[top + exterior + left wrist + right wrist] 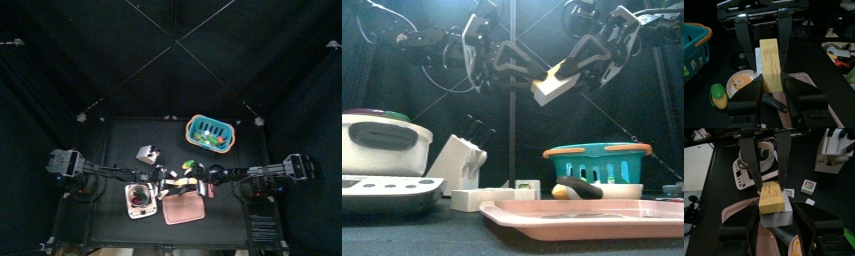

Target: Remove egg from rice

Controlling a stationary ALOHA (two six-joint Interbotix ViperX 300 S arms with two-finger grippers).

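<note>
Fingers [751,97] of the left gripper [773,80] stand narrow and clamp the near end of the egg [771,62], a flat yellow slab, with the white rice [758,62] block pressed against one face of it. Right-gripper fingers [817,223] stand wide. They flank the far end of the same piece, and the right wrist view shows a thin gap on each side (contact cannot be confirmed).

Both arms reach in to the middle and meet high over the table [134,140], the left from the left side and the right from the right. The two grippers point at each other, tip to tip, the right one rolled about its own axis.

Egg and rice hang together in mid-air between the grippers, well above the pink tray [596,212] and clear of the teal basket [596,165] and the rice cooker [382,140]. The long axis of the slab runs from one gripper toward the other. In the front view the piece sits tilted, yellow layer uppermost, white layer beneath.
</note>
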